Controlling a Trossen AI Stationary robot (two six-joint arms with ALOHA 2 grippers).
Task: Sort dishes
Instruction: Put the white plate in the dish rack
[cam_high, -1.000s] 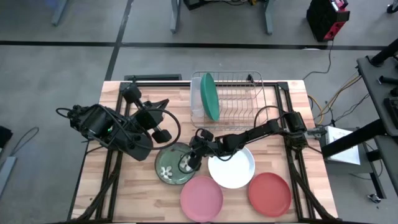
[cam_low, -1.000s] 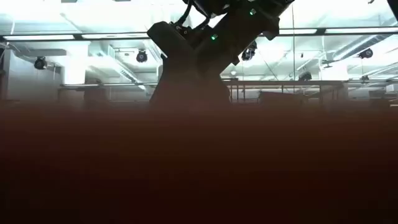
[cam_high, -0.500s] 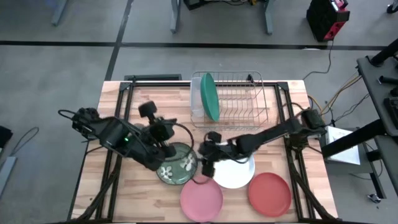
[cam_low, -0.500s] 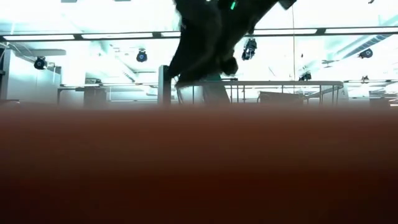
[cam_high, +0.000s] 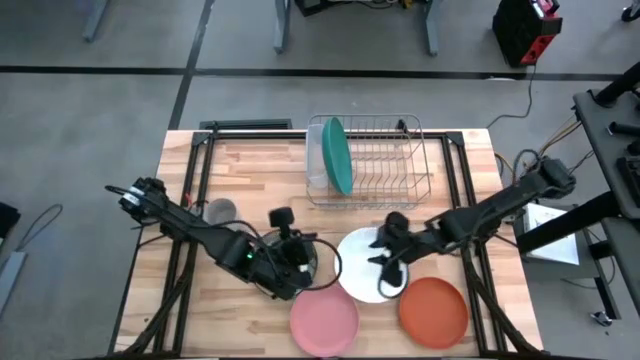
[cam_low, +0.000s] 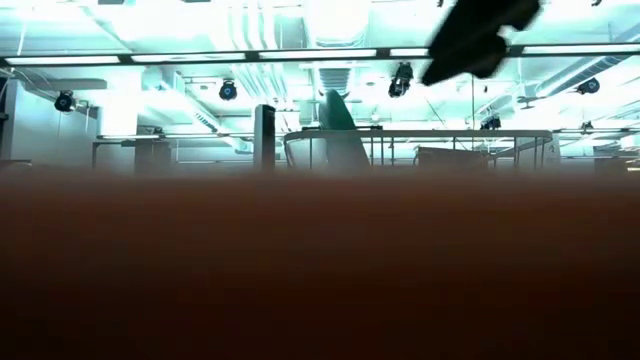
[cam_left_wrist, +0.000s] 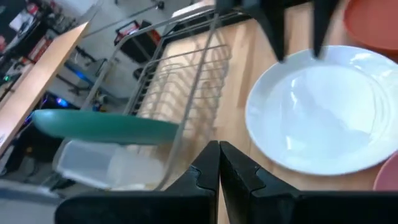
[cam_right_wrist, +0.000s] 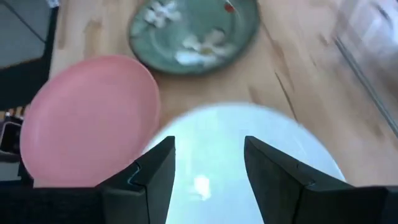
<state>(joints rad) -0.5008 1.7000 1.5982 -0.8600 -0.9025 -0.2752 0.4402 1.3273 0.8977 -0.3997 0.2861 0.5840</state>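
Note:
The white plate (cam_high: 360, 268) sits near the table's middle, with my right gripper (cam_high: 385, 272) open just over it, one finger on each side of its middle (cam_right_wrist: 208, 168). My left gripper (cam_high: 305, 255) is shut (cam_left_wrist: 219, 168) above the dark green plate with white flowers (cam_right_wrist: 193, 28), which it mostly hides in the high view. The pink plate (cam_high: 323, 318) and the orange-red plate (cam_high: 432, 310) lie flat by the near edge. The large teal plate (cam_high: 336, 155) stands on edge in the wire rack (cam_high: 385, 160). My right gripper comes down at a slant from the table's right side, its open fingertips (cam_left_wrist: 278, 53) close to the white plate's rim (cam_left_wrist: 292, 59). I cannot tell whether they touch it.
A small grey mug (cam_high: 218, 210) stands behind my left arm. The rack takes up the far middle of the table. A brown blur fills the lower part of the low view, and the rack with the teal plate (cam_low: 338, 130) shows above it.
My right gripper has gone from the dark green plate toward the table's right edge and now stands over the white plate. My left gripper has swung from the far left toward the near right, ending above the dark green plate. The dishes have stayed in place.

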